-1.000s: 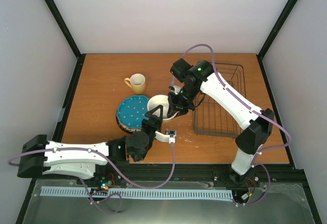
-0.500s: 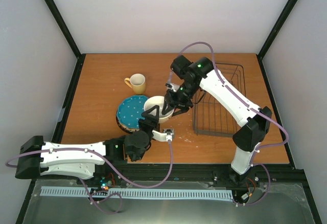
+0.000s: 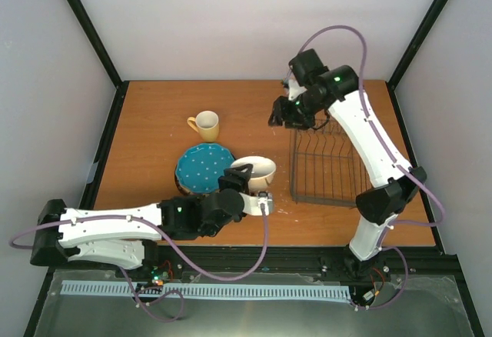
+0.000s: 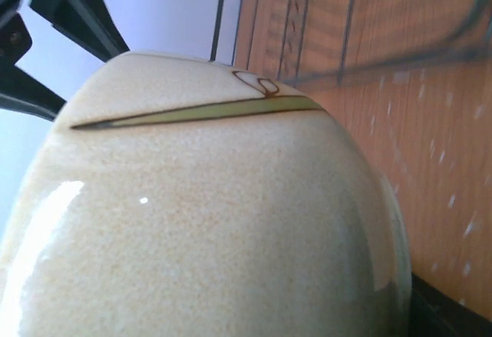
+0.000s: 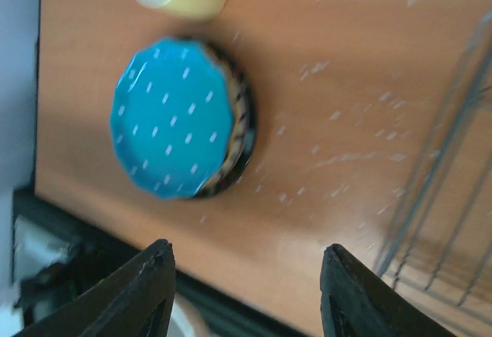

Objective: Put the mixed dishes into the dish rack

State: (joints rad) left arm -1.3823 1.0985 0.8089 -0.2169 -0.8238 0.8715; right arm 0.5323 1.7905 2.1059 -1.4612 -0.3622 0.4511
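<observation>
**Q:** Wooden surface (image 3: 154, 114), white walls. What sits where?

**A:** The wire dish rack (image 3: 327, 168) stands on the right. The teal dotted plate (image 3: 204, 168) tops a stack at centre-left, and the yellow mug (image 3: 206, 125) is just behind it.

**Q:** And the bowl?

**A:** The left gripper (image 3: 244, 174) is clamped on the cream bowl (image 3: 257, 169), which is tilted between the plate stack and the rack.

**Q:** The right gripper?

**A:** The right gripper (image 5: 247, 248) hangs above the rack's far left corner, jaws spread apart, holding nothing.

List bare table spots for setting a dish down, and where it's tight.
Free: left strip between table edge and mug; back middle between mug and rack. Crowded: plates, bowl and left gripper packed by the rack's near-left corner.
</observation>
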